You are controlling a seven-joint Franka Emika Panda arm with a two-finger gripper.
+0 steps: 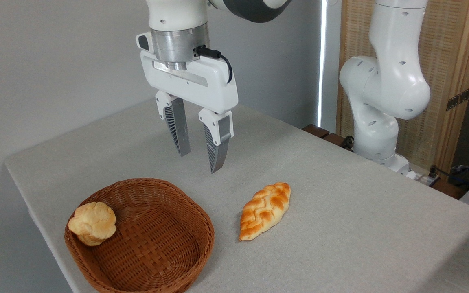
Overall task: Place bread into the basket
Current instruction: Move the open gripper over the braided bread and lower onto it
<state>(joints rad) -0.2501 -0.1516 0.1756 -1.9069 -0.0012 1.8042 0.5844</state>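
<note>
The scene is evenly and fairly brightly lit by soft, diffuse light. A narrow strip of overexposed daylight [321,61] glares white behind and to the right of the fingers [216,148]. Shadows are faint: a soft, thin one hugs the bread [265,210] on the counter [340,211] below and right of the fingers, and the basket [153,244] below them is darker along its inner wall. The arm's white shell [385,87], off to the right, shows mild sheen without harsh glare. Focus is sharp throughout; the weave and the fingers' ribbing read clearly. No motion blur or edge distortion is noticeable.
</note>
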